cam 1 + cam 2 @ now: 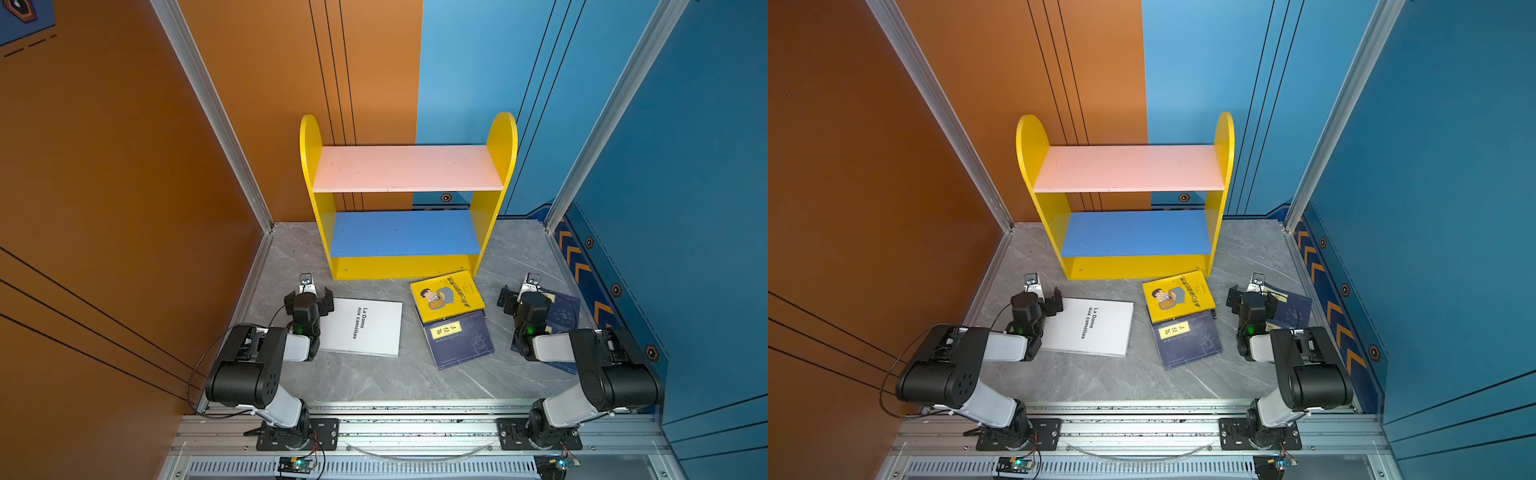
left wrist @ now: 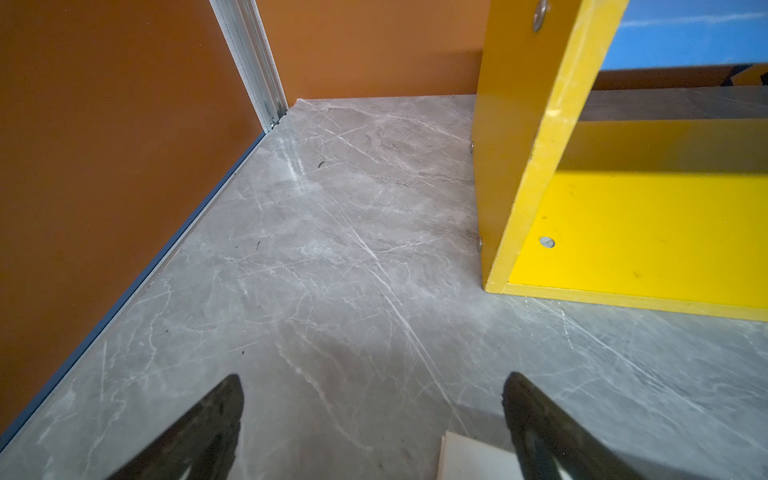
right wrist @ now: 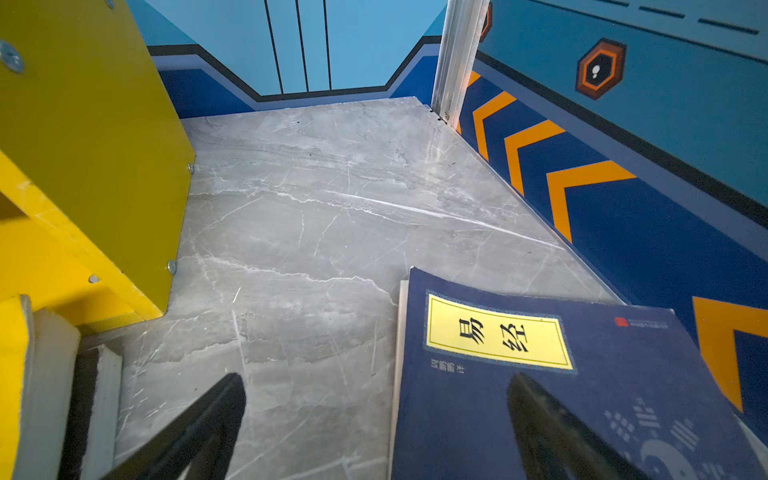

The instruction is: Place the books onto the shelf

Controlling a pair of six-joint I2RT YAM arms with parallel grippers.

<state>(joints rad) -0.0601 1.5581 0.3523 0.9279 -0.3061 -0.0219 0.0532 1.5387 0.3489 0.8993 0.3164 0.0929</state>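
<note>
One big white book (image 1: 361, 326) lay flat on the gray table (image 1: 374, 382) right by the left claw (image 2: 372, 376), a yellow book (image 1: 446, 296) lay partly on top of a dark blue book (image 1: 461, 340) in the middle, and another dark blue book (image 3: 465, 415) lay partly under the right claw (image 3: 376, 376). All of them were in front of the little yellow shelf (image 1: 403, 266), near its bottom strip. Both claws were spread wide and held nothing.

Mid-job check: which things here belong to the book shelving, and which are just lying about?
Job: shelf; white book; yellow book; middle navy book; right navy book.
Lying about: clear strip and circuit board on the front rail.
</note>
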